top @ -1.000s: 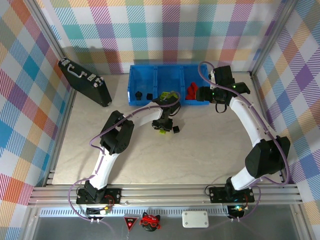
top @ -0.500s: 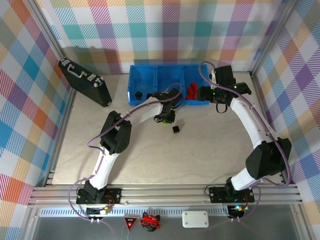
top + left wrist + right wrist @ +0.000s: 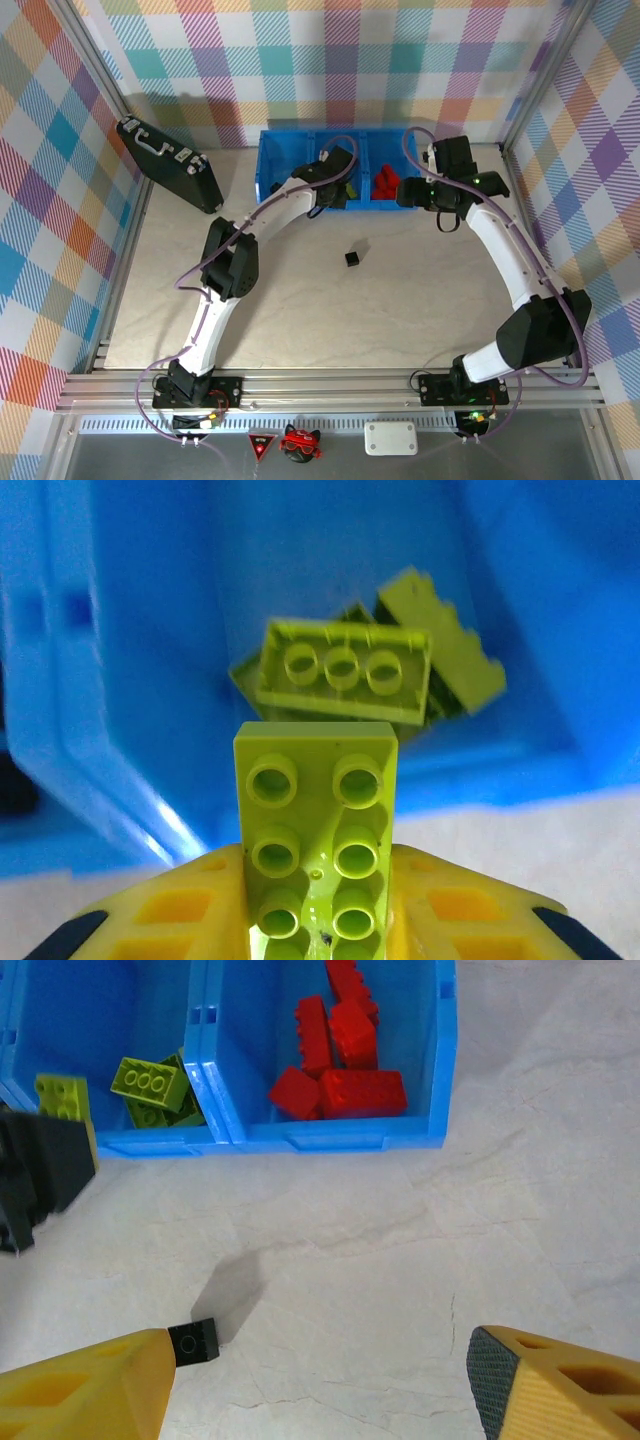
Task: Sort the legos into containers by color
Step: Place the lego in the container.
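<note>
1 black brick lies alone on the table. Beyond it, the left claw is clenched on a green brick at the near edge of the blue tray's middle compartment, where other green bricks lie. The right claw hangs released over the table, near the compartment of red bricks.

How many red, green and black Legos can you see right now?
Red legos: 5, in the right compartment.
Lime green legos: 4 at least, 3 in the middle compartment plus the held brick in the left gripper.
Black legos: 2 at least, 1 on the table and at least 1 in the left compartment.
Total: 11 at least; stacked ones may hide more.
</note>
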Available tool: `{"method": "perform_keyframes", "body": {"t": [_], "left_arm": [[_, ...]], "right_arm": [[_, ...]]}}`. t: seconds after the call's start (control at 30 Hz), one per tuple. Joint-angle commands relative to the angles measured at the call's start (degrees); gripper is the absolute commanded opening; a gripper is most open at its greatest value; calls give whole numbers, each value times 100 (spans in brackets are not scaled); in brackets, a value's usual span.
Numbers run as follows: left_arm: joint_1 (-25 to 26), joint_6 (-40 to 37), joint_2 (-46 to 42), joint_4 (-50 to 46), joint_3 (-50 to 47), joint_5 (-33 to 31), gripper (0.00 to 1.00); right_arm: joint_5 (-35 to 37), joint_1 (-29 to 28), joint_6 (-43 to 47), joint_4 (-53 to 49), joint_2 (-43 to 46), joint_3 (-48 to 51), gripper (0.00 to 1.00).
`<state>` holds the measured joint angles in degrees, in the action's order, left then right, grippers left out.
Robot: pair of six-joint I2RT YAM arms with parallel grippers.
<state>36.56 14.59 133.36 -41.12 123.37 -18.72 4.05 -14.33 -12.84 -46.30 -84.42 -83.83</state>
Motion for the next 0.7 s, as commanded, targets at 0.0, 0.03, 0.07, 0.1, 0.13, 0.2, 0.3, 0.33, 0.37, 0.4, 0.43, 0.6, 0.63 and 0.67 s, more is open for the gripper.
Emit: {"method": "perform_keyframes", "body": {"t": [0.0,0.03,0.07,0.1,0.13,0.2,0.3,0.33,0.37,0.4,0.43,0.6,0.63,0.67], "left_arm": [[1,-402,282,607,388,-439,33],[1,-488,295,796,369,-512,33],[0,-560,311,1005,334,-616,33],[0,-624,328,1148,328,-697,34],[1,-694,384,1286,351,-773,34],[1,-800,503,1441,455,-891,34],[1,-886,680,1650,573,-1068,34],[1,-909,717,1733,572,-1101,34],[1,-927,756,1818,574,-1124,35],[1,-932,799,1882,582,-1154,36],[1,-947,831,1948,590,-1160,36],[36,-1171,983,2274,583,-1248,40],[44,-1176,997,2288,583,-1240,41],[45,-1164,993,2297,583,-1233,42]], "right_arm": [[12,-26,-54,-122,176,115,78],[16,-26,-52,-145,196,125,78],[55,-26,-44,-165,226,149,78],[65,-26,-39,-168,263,173,78],[69,-26,-26,-172,296,205,79],[100,-26,-12,-233,345,216,79],[125,-26,3,-302,434,217,79],[130,-26,2,-317,459,214,79],[134,-26,1,-331,483,213,79],[125,-26,8,-344,504,210,79],[115,-26,3,-359,514,209,79],[73,-26,2,-445,556,205,79],[73,-28,-5,-457,573,213,79],[60,-26,-16,-467,599,233,79]]}}
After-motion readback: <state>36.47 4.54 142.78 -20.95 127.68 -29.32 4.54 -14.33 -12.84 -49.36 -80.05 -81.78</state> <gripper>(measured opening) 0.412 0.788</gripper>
